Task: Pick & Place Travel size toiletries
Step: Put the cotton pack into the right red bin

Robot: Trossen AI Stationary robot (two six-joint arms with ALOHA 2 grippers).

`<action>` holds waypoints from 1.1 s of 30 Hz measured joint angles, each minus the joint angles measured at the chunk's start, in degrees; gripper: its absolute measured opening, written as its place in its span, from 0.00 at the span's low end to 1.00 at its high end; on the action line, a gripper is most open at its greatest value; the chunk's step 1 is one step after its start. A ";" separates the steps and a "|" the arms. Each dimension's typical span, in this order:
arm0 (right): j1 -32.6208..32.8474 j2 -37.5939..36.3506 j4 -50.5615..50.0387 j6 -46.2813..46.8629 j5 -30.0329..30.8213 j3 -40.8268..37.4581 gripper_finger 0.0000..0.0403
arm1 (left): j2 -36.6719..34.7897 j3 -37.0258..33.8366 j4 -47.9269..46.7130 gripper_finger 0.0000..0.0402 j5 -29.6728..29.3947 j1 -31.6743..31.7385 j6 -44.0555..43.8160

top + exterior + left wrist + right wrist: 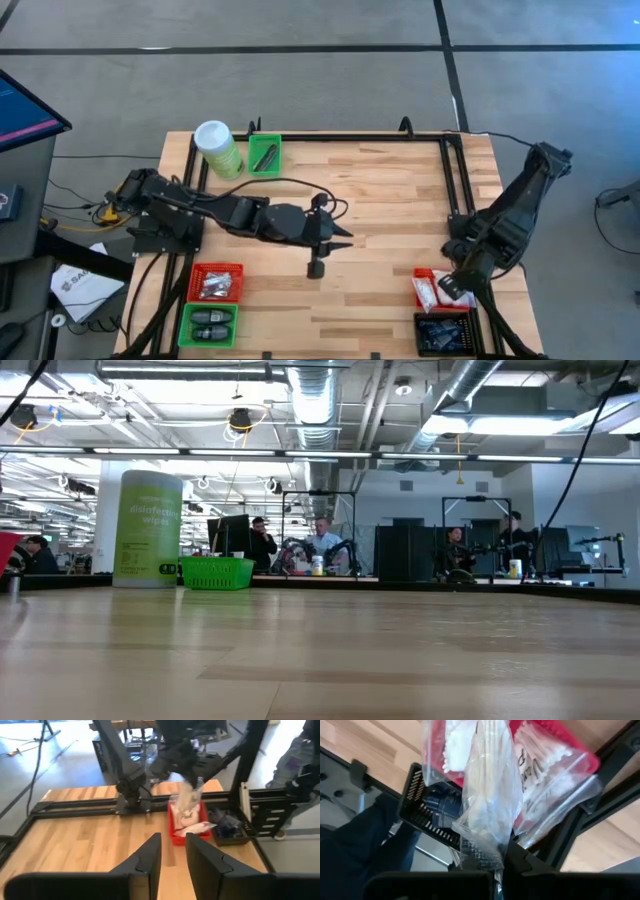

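Over wooden table (380, 200): right gripper (495, 865) clamped on clear sachet (487, 795), seemingly above red bin (424, 292); left gripper (172, 852) slightly apart, mid-table.

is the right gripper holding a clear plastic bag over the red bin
Yes, the right gripper is shut on a clear plastic bag of white items, hanging above the red bin.

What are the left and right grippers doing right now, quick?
Left gripper: open, empty, over the table.
Right gripper: shut on a clear sachet.
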 joint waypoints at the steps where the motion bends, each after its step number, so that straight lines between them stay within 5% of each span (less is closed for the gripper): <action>1: 0.00 0.51 0.85 0.01 -0.49 -0.45 0.00 | 0.00 0.00 -0.14 0.20 -0.02 0.16 0.02; 33: -9.02 16.01 8.11 -8.68 -8.70 -2.78 0.00 | 0.02 0.02 -0.53 0.19 -9.89 -5.30 1.27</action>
